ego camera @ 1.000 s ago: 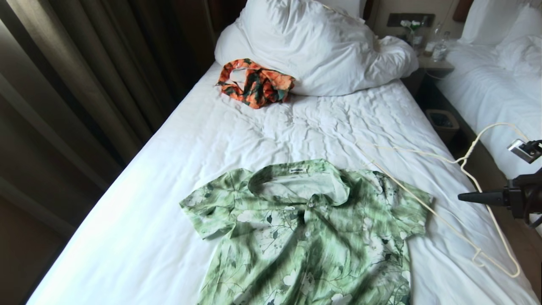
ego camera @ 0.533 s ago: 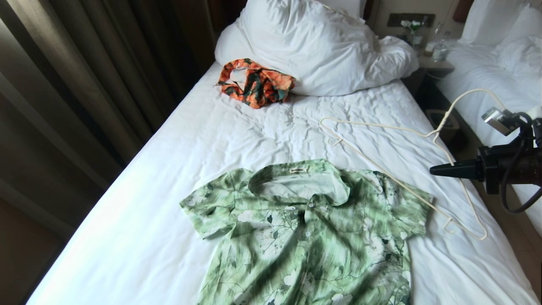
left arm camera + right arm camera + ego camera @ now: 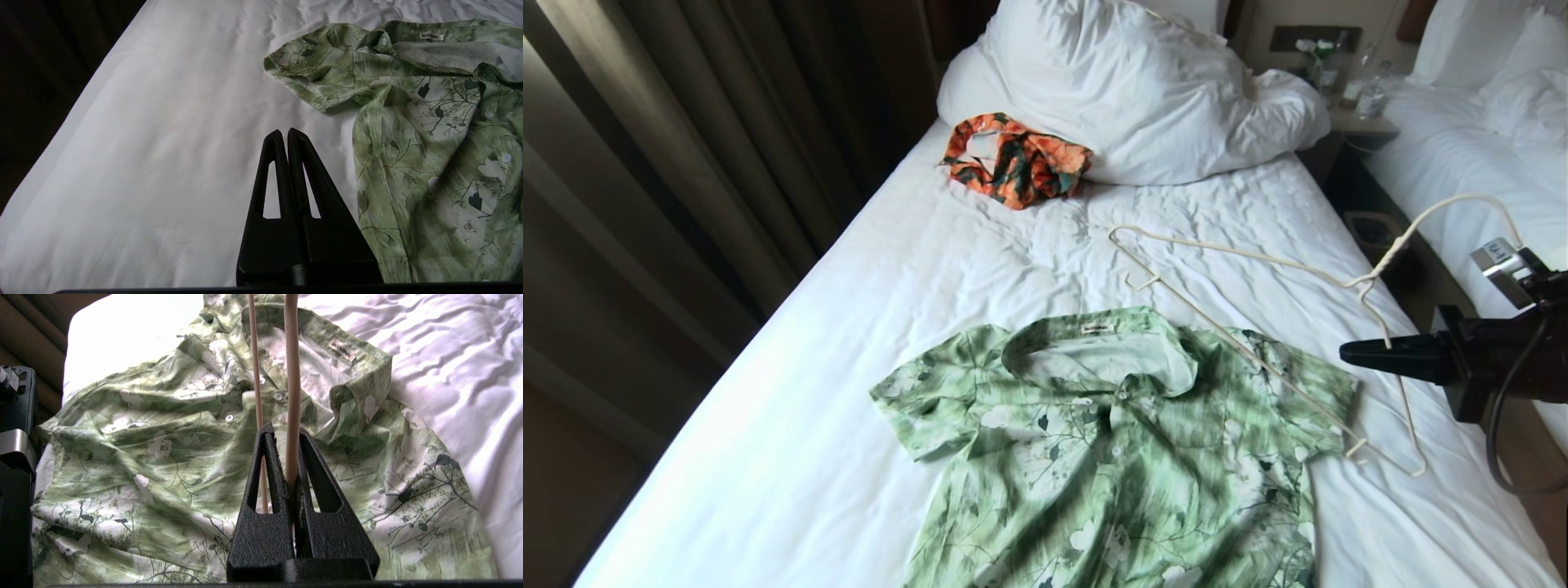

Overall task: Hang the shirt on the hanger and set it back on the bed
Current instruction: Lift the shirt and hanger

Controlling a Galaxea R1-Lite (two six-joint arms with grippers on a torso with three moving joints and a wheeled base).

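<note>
Head view: an orange garment (image 3: 1017, 161) lies at 12 o'clock from the shirt (image 3: 1127, 441), against the pillow (image 3: 1127, 90) on the bed (image 3: 792, 425). The right gripper (image 3: 1347, 353), jaws clamped on the hanger (image 3: 1241, 255), sits at 3 o'clock; the shirt's hem is cut off. The left gripper (image 3: 284, 134) has its jaws together.

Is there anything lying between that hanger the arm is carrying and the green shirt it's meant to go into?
Nothing visible does. The right end effector is shut on the hanger, whose bottom bar already reaches over the shirt. The orange garment lies well away, near the pillow.
</note>
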